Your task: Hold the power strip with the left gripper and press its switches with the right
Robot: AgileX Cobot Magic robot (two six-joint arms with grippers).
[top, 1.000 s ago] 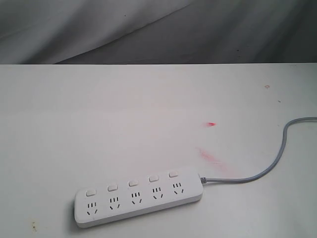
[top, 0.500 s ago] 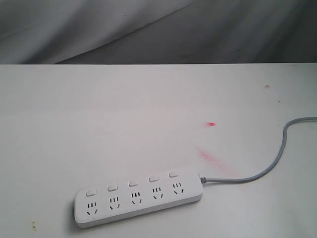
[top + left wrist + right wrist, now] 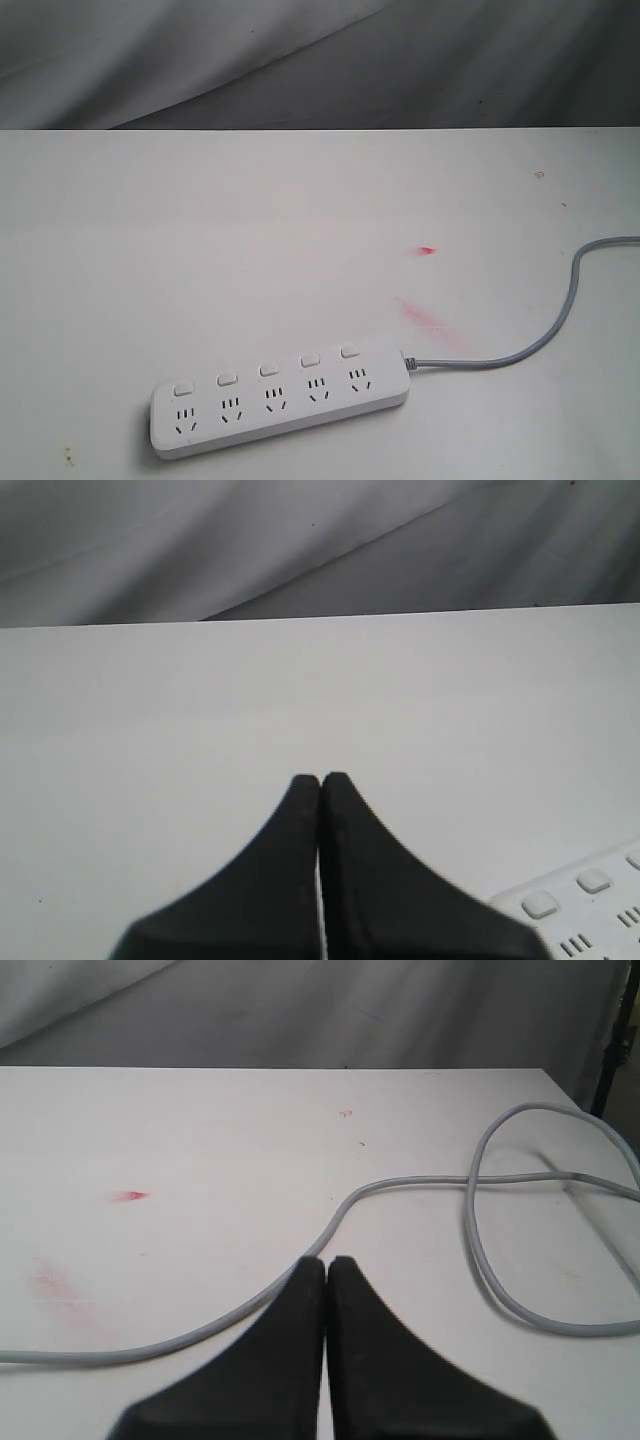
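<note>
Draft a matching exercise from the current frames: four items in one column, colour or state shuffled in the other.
Column A
1. power strip
2. cord
3. left gripper
4. small stain

Column B
a. grey, curving away from the strip's end
b. red
c. black, fingers shut together, nothing held
d. white, lying flat, nothing touching it

Pairs: 1-d, 2-a, 3-c, 4-b
</note>
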